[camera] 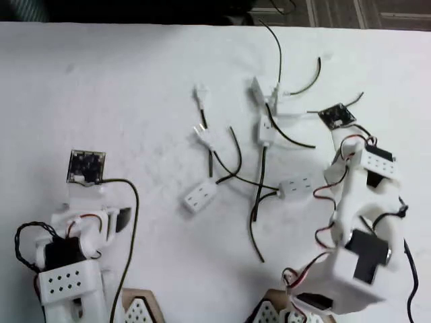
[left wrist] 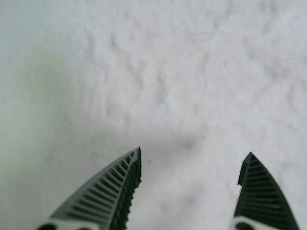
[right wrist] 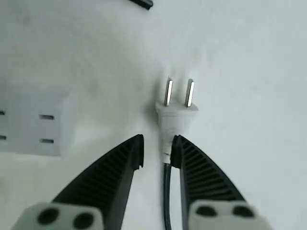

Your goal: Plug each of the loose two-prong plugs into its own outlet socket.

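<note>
A white two-prong plug [right wrist: 176,112] lies on the table with its prongs pointing away from my right gripper [right wrist: 157,143]. The gripper is open by a narrow gap. The plug's rear end and black cable sit between the fingers, against one finger [right wrist: 192,167] and apart from the other. A white outlet block [right wrist: 36,124] lies beside it. Seen from above, two more loose plugs [camera: 201,94] [camera: 202,134] lie mid-table, near outlet blocks [camera: 200,196] [camera: 296,185] [camera: 267,128]. My left gripper [left wrist: 192,167] stands open over bare table.
Black cables [camera: 236,161] cross the middle of the table between the blocks. Another white block pair [camera: 276,97] lies at the back. The left arm [camera: 67,262] sits at the front left, the right arm [camera: 357,222] at the front right.
</note>
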`<act>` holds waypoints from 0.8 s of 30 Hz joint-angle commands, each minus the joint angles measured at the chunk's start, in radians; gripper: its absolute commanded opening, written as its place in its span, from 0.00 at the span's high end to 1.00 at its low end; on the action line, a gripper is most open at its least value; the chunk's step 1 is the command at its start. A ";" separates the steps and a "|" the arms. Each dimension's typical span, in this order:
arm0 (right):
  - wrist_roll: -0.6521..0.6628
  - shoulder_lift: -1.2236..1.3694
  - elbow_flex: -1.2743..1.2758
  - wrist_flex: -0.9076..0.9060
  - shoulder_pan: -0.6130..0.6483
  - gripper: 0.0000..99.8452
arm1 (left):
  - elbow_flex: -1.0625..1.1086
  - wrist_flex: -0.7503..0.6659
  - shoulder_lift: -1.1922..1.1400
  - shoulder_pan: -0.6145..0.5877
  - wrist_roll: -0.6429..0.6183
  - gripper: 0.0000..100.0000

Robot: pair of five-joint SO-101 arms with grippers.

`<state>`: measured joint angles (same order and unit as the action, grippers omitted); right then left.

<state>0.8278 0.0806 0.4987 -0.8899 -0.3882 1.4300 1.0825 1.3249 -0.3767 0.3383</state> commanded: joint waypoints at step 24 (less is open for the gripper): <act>-0.176 0.189 -0.265 -0.268 -0.088 0.98 | -0.003 -0.008 0.012 -0.005 0.005 0.68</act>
<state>0.7204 0.3261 0.2394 -1.0725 -0.4664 1.4300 1.0825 1.3249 -0.3767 0.3383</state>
